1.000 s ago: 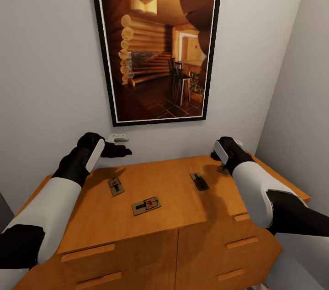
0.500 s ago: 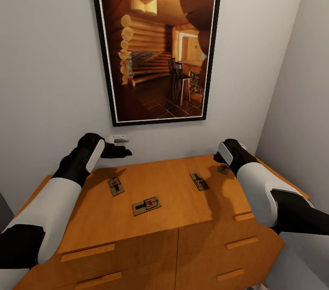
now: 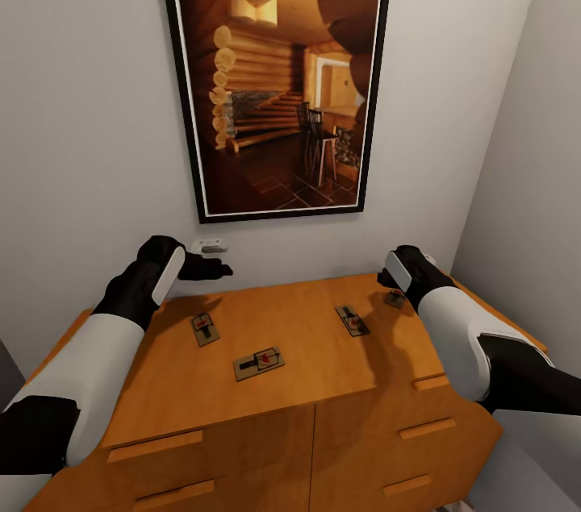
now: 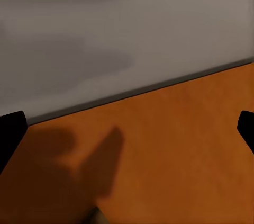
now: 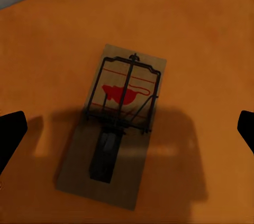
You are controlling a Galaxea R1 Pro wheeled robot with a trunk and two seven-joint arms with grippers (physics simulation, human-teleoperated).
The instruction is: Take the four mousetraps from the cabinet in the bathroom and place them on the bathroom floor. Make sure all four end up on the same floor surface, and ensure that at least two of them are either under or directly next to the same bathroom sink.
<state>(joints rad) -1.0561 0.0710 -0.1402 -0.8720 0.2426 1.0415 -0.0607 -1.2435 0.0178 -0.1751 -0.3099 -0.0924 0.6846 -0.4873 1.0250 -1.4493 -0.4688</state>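
The right gripper is held wide open directly above a mousetrap on the cabinet, and the left gripper is likewise spread wide.

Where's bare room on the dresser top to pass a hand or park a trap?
Free: the cabinet top's middle back strip, between the left-rear mousetrap and the right-centre mousetrap; also the front right, ahead of that trap. Crowded: the right rear corner, where the right gripper hangs over the fourth trap, and around the front mousetrap.
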